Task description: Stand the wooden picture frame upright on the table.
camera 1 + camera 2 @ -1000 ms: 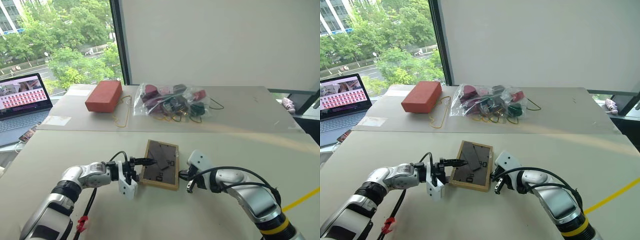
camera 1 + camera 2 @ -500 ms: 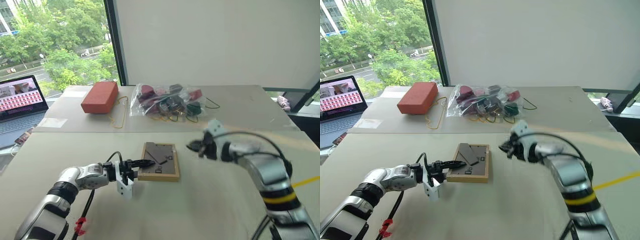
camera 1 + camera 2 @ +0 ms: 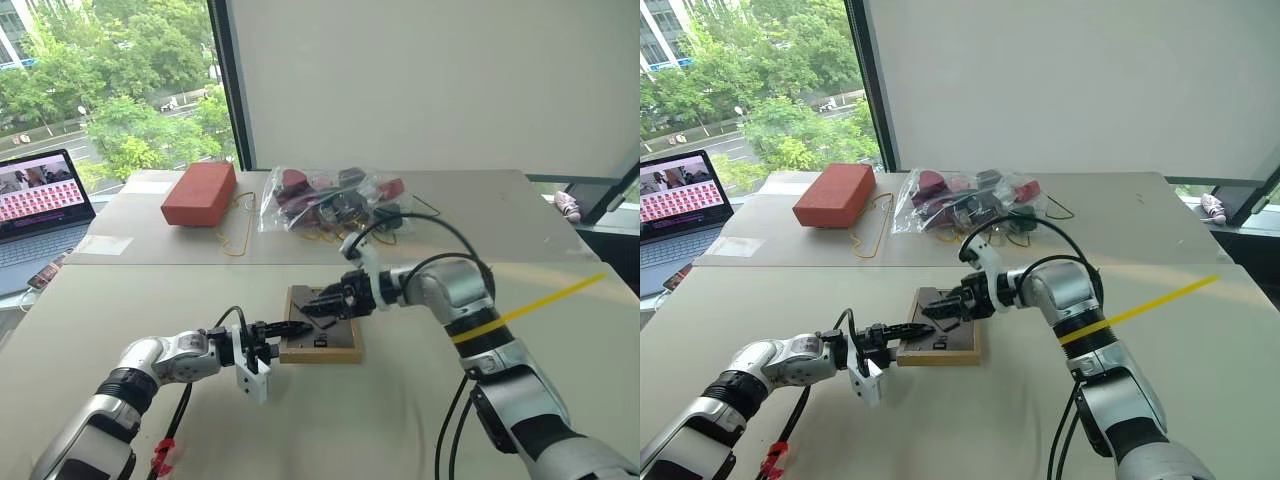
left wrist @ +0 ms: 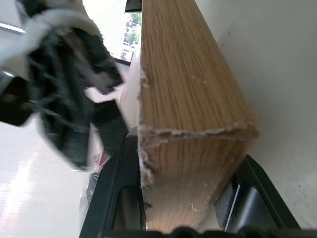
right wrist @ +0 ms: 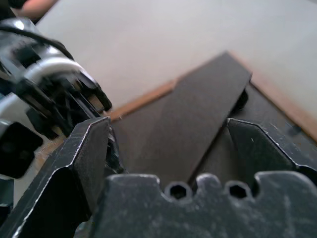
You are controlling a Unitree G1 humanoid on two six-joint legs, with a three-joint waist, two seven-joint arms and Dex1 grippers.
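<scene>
Frame (image 3: 321, 338) lies flat on the table (image 3: 420, 420), back side up, so it isn't standing yet. Left gripper (image 3: 290, 327) is clamped on the frame's edge at about 9 o'clock; the left wrist view shows the wood between both fingers. Right gripper (image 3: 318, 304) hangs over the frame's back from about 2 o'clock, jaws spread wide and grasping nothing, straddling the dark flap stand (image 5: 198, 119). Whether the flap is lifted off the back is hard to tell. Left to do, as I read it: pull the flap out, tip the frame up, set it on its stand, let go
</scene>
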